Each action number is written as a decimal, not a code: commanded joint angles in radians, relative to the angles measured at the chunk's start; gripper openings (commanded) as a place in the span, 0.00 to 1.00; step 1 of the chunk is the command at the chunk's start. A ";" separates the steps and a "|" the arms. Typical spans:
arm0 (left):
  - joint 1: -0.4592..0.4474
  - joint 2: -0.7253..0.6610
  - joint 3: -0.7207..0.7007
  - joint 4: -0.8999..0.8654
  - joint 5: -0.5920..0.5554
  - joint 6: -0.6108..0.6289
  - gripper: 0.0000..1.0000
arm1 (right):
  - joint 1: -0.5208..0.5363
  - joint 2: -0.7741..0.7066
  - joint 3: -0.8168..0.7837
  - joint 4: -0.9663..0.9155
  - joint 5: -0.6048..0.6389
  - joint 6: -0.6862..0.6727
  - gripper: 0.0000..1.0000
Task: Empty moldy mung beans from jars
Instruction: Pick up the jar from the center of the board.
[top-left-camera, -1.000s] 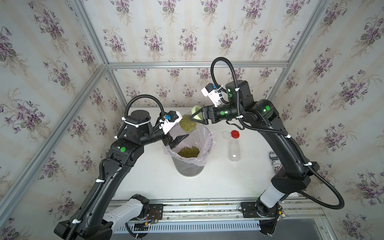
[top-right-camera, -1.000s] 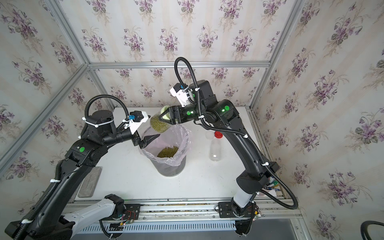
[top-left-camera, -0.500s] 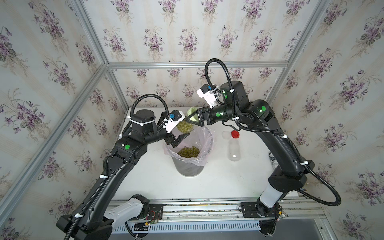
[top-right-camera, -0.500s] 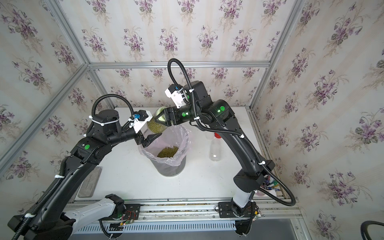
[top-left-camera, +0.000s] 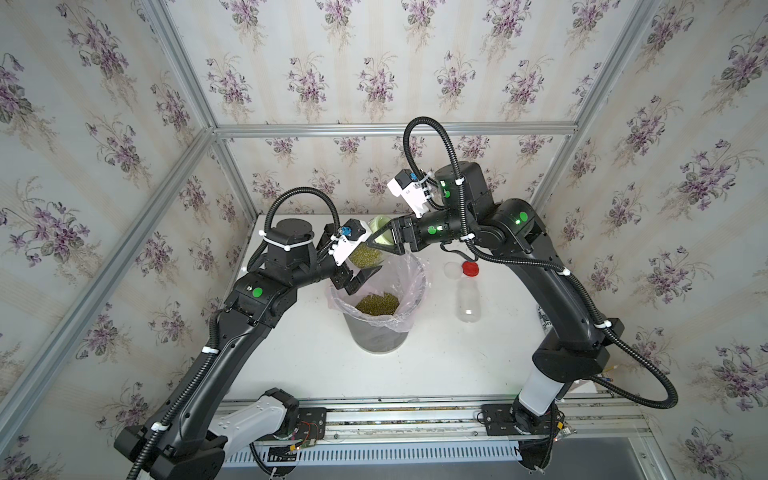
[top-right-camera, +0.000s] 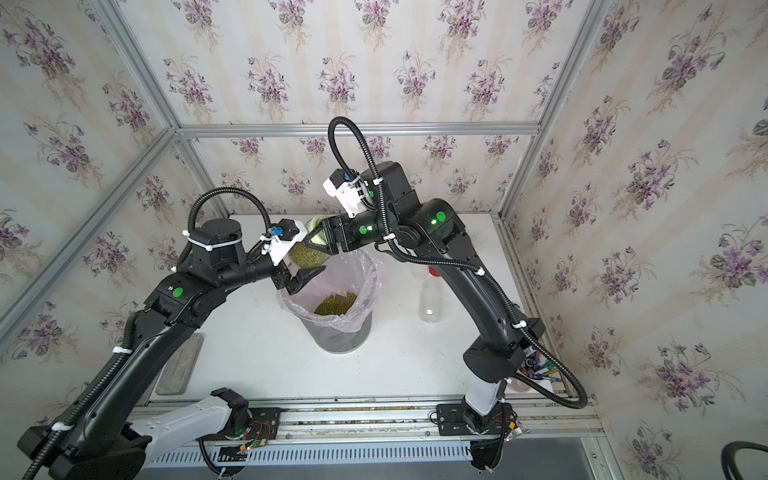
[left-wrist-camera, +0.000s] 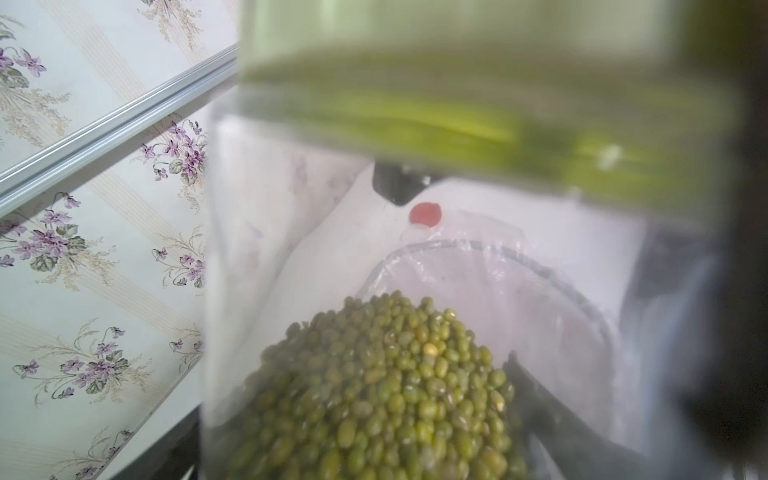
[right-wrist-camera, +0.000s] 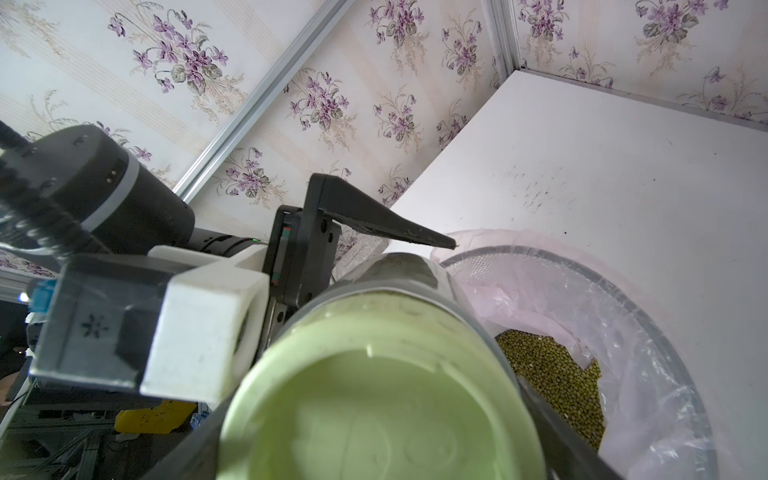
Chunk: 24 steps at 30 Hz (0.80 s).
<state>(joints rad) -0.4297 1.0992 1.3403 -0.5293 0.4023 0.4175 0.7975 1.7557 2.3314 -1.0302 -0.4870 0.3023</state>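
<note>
**A:** Beans (top-left-camera: 365, 258) first: where do they sit?

**B:** In two lots. One fills the lower part of the lidded jar (top-left-camera: 368, 249), which hangs in the air over the far rim of the bin (top-left-camera: 376, 340). A second heap (top-left-camera: 377, 303) lies inside the bin, within its pink liner (top-left-camera: 413, 272).

**A:** What holds that jar?

**B:** The right gripper (top-left-camera: 376, 240). Its jaws are closed on the green lid (right-wrist-camera: 374, 395). In the right wrist view its dark fingers (right-wrist-camera: 559, 432) flank that lid on both sides. The lid is on.

**A:** And the left gripper (top-left-camera: 365, 266)?

**B:** It is spread as wide as it goes and grips nothing. One finger (top-left-camera: 366, 277) reaches over the bin's rim, just beside the jar's body. The other finger is hidden in both top views. The left wrist view is filled by the jar close up, with beans piled inside it.

**A:** Does that finger touch the jar?

**B:** I cannot tell.

**A:** What else is on the table (top-left-camera: 311, 365)?

**B:** An empty jar (top-left-camera: 467, 299) stands upright with no lid. It is on the right arm's side of the bin, near it but apart. Just behind it lie a red lid (top-left-camera: 470, 269) and a white lid (top-left-camera: 452, 269), side by side.
</note>
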 joint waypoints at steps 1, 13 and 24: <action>0.000 -0.002 0.006 0.038 0.019 -0.017 0.99 | 0.005 0.003 0.004 0.035 -0.027 -0.014 0.49; 0.000 -0.024 -0.016 0.072 0.044 -0.036 0.99 | 0.005 0.014 -0.001 0.063 -0.064 -0.005 0.48; 0.002 -0.025 -0.016 0.074 0.065 -0.028 0.79 | 0.005 -0.008 -0.021 0.068 -0.100 -0.005 0.48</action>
<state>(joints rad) -0.4297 1.0756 1.3216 -0.5007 0.4622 0.4015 0.7998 1.7638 2.3173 -1.0092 -0.5282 0.3080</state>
